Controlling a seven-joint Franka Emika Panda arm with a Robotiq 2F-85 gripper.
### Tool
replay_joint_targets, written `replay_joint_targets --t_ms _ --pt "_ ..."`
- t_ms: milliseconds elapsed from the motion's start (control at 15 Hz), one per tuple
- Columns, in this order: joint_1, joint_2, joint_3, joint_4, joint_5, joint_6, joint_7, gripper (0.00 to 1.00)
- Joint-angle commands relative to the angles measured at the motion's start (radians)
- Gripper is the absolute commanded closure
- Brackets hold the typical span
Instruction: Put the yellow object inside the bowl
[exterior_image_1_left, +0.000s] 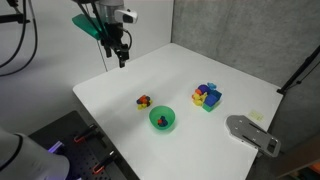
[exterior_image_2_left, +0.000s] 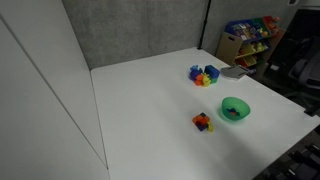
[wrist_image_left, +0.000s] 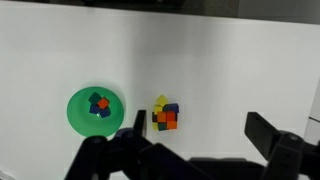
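Observation:
The tiny yellow piece (wrist_image_left: 160, 103) lies on the white table at the edge of a small cluster of red, orange and dark pieces (exterior_image_1_left: 143, 101). The cluster also shows in an exterior view (exterior_image_2_left: 203, 122). The green bowl (exterior_image_1_left: 162, 126) stands right next to the cluster and holds a few dark and red pieces. It shows in the wrist view (wrist_image_left: 75, 110) and in an exterior view (exterior_image_2_left: 243, 104). My gripper (exterior_image_1_left: 121, 60) hangs high above the table, well away from both. In the wrist view my gripper (wrist_image_left: 200, 128) is open and empty.
A pile of bigger blue, yellow, red and purple blocks (exterior_image_1_left: 207, 96) sits farther along the table and shows in both exterior views (exterior_image_2_left: 204, 75). A grey flat object (exterior_image_1_left: 250, 133) lies at the table's edge. A shelf of coloured items (exterior_image_2_left: 250, 35) stands behind.

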Motion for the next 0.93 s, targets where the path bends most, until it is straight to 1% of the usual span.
replay_joint_targets --t_ms 0,200,467,600,867 --pt "0.006 0.026 0.012 -0.066 -0.057 0.126 -0.007 0.0" --pt "0.006 0.082 0.023 -0.114 -0.101 0.239 0.016 0.0" --pt "0.0 0.192 0.029 -0.158 -0.154 0.398 0.06 0.0" --pt "-0.002 0.262 0.028 -0.167 -0.18 0.468 0.1 0.0" --pt "0.005 0.406 0.02 -0.159 -0.257 0.587 0.22 0.0"
